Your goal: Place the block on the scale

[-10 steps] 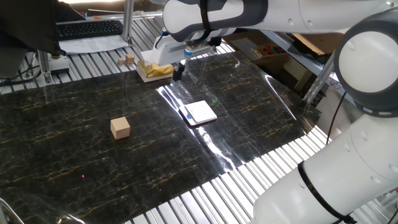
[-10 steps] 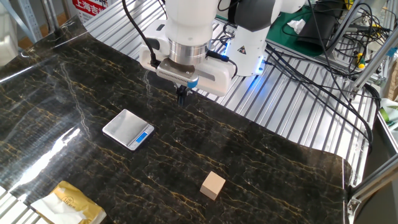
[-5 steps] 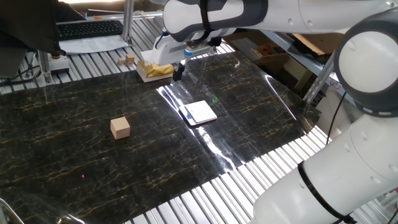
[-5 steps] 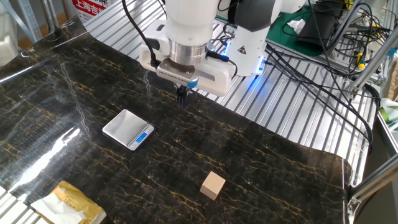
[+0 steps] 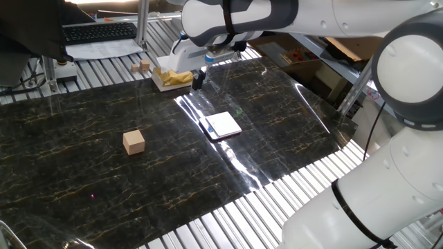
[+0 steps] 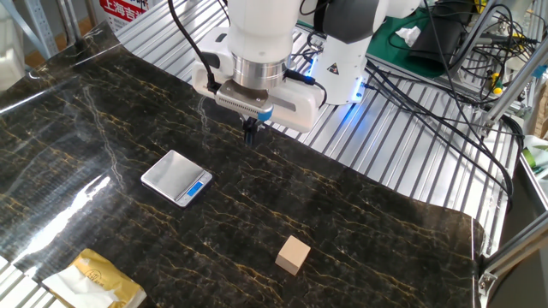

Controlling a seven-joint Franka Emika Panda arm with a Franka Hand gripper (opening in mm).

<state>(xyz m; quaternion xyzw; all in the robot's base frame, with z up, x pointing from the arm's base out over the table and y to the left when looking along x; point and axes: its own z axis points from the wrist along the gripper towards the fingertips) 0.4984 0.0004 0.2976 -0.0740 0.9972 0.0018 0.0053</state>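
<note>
The block (image 5: 133, 142) is a small tan wooden cube resting on the dark marbled mat, left of centre; it also shows in the other fixed view (image 6: 293, 255) near the front. The scale (image 5: 223, 125) lies flat on the mat, with a shiny plate and a blue mark; it also shows in the other fixed view (image 6: 176, 178). My gripper (image 5: 198, 79) hangs above the mat beyond the scale, with its dark fingers together and nothing between them; it also shows in the other fixed view (image 6: 250, 133). It is far from the block.
A tan box with yellow material (image 5: 172, 77) sits at the mat's far edge, far from the gripper; it also shows in the other fixed view (image 6: 94, 275). A tiny wooden block (image 5: 144, 66) and a keyboard (image 5: 100, 32) lie beyond. Cables (image 6: 445, 94) run on the ribbed table.
</note>
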